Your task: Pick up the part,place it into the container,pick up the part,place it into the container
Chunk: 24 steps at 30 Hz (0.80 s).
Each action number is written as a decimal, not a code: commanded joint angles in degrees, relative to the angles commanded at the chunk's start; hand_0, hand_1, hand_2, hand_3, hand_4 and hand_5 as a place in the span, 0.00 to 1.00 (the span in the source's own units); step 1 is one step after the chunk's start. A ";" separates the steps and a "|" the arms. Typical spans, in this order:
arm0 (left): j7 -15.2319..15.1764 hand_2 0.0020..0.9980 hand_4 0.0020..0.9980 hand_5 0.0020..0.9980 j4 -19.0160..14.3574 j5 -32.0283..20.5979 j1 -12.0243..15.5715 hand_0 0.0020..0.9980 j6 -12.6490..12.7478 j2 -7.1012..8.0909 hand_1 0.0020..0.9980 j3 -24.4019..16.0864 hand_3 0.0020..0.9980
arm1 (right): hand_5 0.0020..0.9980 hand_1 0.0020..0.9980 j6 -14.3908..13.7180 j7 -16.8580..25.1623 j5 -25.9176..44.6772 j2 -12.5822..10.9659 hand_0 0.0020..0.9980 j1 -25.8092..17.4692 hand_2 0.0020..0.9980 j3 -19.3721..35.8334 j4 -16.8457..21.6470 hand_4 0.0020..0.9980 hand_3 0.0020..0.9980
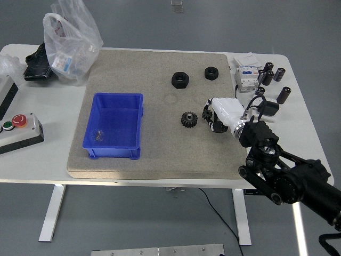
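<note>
While the blue bin (113, 126) sits on the left half of the felt mat (154, 160), it looks nearly empty, just one small metallic bit (99, 135) near its front left corner, too tiny to make out. The black gear (188, 119) lies flat on the mat right of the bin, axis pointing straight up, teeth all round, so no real long axis. The right hand (225, 113) is just beside it, white fingers (213, 104) curled toward a second dark toothed part (207, 113); can't tell if they actually grip it. Two black hex nuts (180, 80) (211, 72) sit further back. Small black cylinders (284, 94) stand on the white surface (298, 122) at right.
</note>
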 joint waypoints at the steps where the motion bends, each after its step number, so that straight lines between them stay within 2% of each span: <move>1: 0.00 0.59 0.65 0.23 0.00 -0.01 0.00 0.66 0.00 0.00 0.59 0.01 0.67 | 0.00 0.42 -0.08 0.02 0.07 -0.01 0.24 0.20 0.29 -0.30 0.40 0.08 0.38; 6: 0.06 0.59 0.65 0.23 0.00 0.05 -0.05 0.66 0.00 0.07 0.59 0.00 0.67 | 0.00 0.42 -0.56 0.12 1.33 0.51 0.24 3.19 0.29 -4.36 4.27 0.09 0.37; 11: 0.14 0.59 0.65 0.23 0.00 0.05 -0.16 0.66 -0.01 0.23 0.59 0.13 0.67 | 0.00 0.42 -0.35 -0.02 2.86 3.23 0.24 7.89 0.29 -10.10 7.47 0.09 0.38; 18: 0.31 0.59 0.65 0.23 0.00 -0.07 -0.34 0.66 0.01 0.49 0.59 0.30 0.67 | 0.00 0.43 2.55 -1.27 4.34 8.15 0.25 13.10 0.27 -18.03 7.36 0.08 0.38; 21: 0.40 0.59 0.65 0.23 0.00 -0.10 -0.34 0.66 0.03 0.57 0.59 0.29 0.67 | 0.00 0.43 3.16 -1.57 4.50 9.60 0.25 14.22 0.27 -19.65 6.63 0.08 0.38; 22: 0.41 0.59 0.65 0.23 0.00 -0.13 -0.32 0.66 0.04 0.59 0.59 0.28 0.67 | 0.00 0.43 3.25 -1.63 4.51 9.91 0.25 14.44 0.24 -19.93 6.40 0.13 0.46; 24: 0.47 0.59 0.65 0.23 0.00 -0.05 -0.26 0.66 0.05 0.64 0.59 0.20 0.67 | 0.00 0.43 3.21 -1.65 4.45 10.39 0.25 14.78 0.24 -20.35 5.93 0.13 0.46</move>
